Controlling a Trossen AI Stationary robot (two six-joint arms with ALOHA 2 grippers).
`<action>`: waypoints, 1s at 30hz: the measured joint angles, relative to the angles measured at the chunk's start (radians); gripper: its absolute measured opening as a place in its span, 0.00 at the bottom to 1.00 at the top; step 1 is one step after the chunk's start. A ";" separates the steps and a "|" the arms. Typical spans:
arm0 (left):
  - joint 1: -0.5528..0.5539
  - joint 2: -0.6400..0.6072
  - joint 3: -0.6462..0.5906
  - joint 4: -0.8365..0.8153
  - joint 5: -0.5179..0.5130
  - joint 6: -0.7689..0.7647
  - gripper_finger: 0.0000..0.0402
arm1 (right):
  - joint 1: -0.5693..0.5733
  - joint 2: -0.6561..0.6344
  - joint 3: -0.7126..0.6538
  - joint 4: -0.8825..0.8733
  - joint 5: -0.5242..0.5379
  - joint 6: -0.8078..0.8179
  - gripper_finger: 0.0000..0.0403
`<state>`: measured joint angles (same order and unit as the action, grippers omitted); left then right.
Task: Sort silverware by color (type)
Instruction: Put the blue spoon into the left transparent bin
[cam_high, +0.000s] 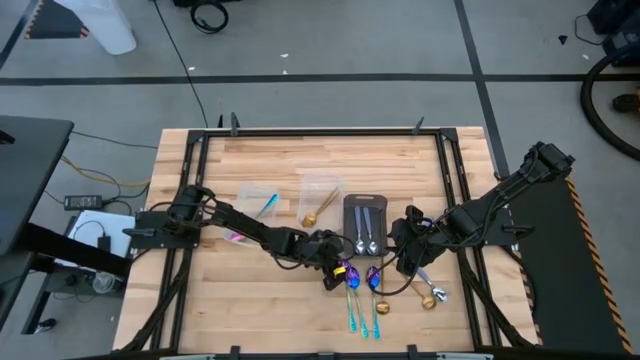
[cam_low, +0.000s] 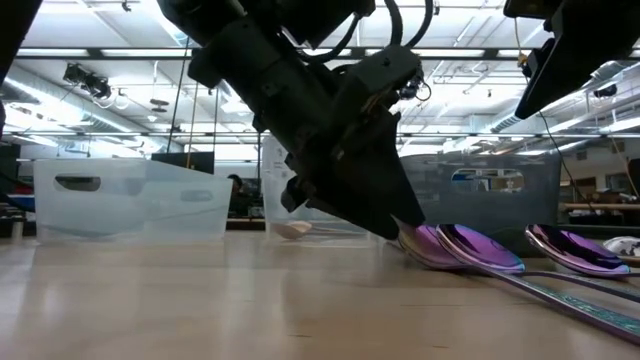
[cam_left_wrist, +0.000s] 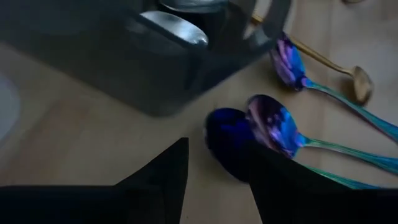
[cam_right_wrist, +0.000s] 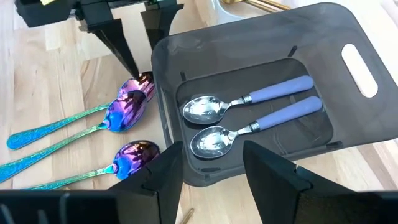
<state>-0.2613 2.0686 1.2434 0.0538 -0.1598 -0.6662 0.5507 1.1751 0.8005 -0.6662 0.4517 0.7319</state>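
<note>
Three spoons with iridescent purple bowls and teal handles lie side by side on the wooden table beside the dark grey tray (cam_right_wrist: 329, 37). They are the first (cam_right_wrist: 145, 82), the second (cam_right_wrist: 126, 107) and the third (cam_right_wrist: 137, 152). My left gripper (cam_left_wrist: 217, 180) is open and tilted down. Its fingertips stand on either side of the first spoon's bowl (cam_left_wrist: 225, 142), the one nearest the tray. My right gripper (cam_right_wrist: 211, 180) hangs open above the tray's near end. Two silver spoons with lilac handles (cam_right_wrist: 249, 99) lie in the tray. My left gripper comes down slanting onto the first purple spoon's bowl (cam_low: 432, 246), which lies flat on the table. One fingertip (cam_right_wrist: 137, 73) stands right at the bowl's edge. Whether it touches the bowl I cannot tell.
Two clear tubs stand at the tray's left: one (cam_high: 258, 203) holds a teal-handled spoon, the other (cam_high: 320, 203) a gold one. Loose gold spoons (cam_high: 383, 308) (cam_high: 430, 297) lie near the table's front, below my right gripper (cam_high: 405, 250).
</note>
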 joint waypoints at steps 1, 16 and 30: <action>-0.001 0.000 0.000 -0.001 -0.013 0.012 0.40 | 0.000 0.000 0.000 0.000 0.000 0.000 0.44; -0.024 0.015 0.000 -0.007 -0.050 0.028 0.26 | 0.000 0.000 0.000 0.048 0.000 -0.046 0.44; -0.023 0.055 0.002 0.053 -0.046 0.004 0.19 | 0.000 0.000 0.000 0.063 -0.001 -0.063 0.44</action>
<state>-0.2844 2.1235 1.2453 0.1070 -0.2062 -0.6621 0.5507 1.1751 0.8005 -0.6036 0.4503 0.6693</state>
